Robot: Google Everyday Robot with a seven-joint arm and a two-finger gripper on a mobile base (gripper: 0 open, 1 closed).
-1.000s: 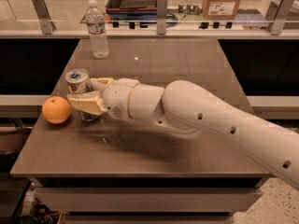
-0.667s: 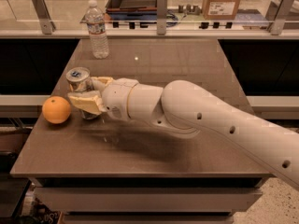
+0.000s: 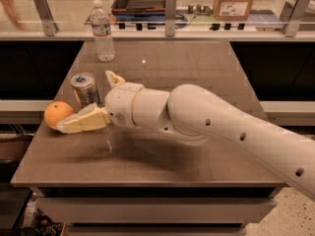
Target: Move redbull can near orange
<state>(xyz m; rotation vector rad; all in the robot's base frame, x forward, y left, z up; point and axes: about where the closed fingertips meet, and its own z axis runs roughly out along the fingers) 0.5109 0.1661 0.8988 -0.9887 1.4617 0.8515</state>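
Observation:
The redbull can [image 3: 84,88] stands upright on the brown table [image 3: 197,63] near its left edge. The orange [image 3: 57,114] lies just left of and in front of the can, a small gap apart. My gripper [image 3: 85,101] is at the can, open wide. One cream finger [image 3: 83,121] reaches forward in front of the can, its tip next to the orange. The other finger [image 3: 113,77] sticks up just right of the can. Neither finger presses the can. The white arm comes in from the lower right.
A clear plastic water bottle [image 3: 102,31] stands at the table's back left. A glass rail with metal posts [image 3: 170,14] runs behind the table, with a tray and a cardboard box [image 3: 235,0] beyond it. The table's left edge is close to the orange.
The fingers have spread wider apart from around the can. The near finger now reaches out beside the orange. The can and orange stay about where they were.

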